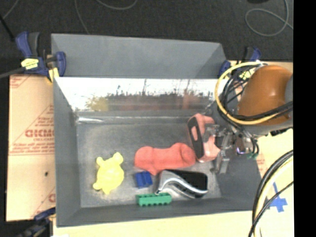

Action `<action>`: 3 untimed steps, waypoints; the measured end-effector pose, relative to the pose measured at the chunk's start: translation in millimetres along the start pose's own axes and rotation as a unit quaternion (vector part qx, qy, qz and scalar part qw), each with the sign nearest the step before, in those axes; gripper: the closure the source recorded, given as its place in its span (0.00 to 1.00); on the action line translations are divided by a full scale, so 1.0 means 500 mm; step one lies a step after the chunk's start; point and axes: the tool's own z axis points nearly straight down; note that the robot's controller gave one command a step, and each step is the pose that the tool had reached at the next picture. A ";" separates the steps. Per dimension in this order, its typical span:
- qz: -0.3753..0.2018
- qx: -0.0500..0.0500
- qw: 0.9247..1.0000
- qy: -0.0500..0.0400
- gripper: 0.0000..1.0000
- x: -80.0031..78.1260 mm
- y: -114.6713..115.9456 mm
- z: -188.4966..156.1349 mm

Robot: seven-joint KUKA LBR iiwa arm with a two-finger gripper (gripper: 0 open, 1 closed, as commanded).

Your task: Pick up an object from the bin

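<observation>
A big grey bin (123, 135) is seen from above. The robot arm (264, 90), with its round orange cover and loops of cable, is reached in over the right side of the bin. The claw (220, 154) is held low at the right end of the bin floor. Whether it is open or closed cannot be told.

A long soft pink thing (160, 158) is laid across the middle of the floor, with its right end near the claw. Just below it, a black and silver thing (183, 184) with a curved shape is laid toward the front wall. A yellow toy (109, 173) with lumpy edges is seen on the left, well apart from the claw.

A small pink and black thing (196, 135) is found right beside the claw, on its left, at the right end of the long pink thing. It is tilted up. Whether it is gripped cannot be told.

A green brick (153, 200) with bumps is laid by the front wall. A little blue block (143, 178) is set between the yellow toy and the black and silver thing.
</observation>
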 end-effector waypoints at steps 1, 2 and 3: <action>0.000 0.000 1.000 0.000 0.00 0.000 0.000 0.000; 0.020 0.001 1.000 -0.004 0.00 -0.013 0.053 0.074; 0.081 0.000 0.997 -0.001 0.00 -0.002 0.075 0.138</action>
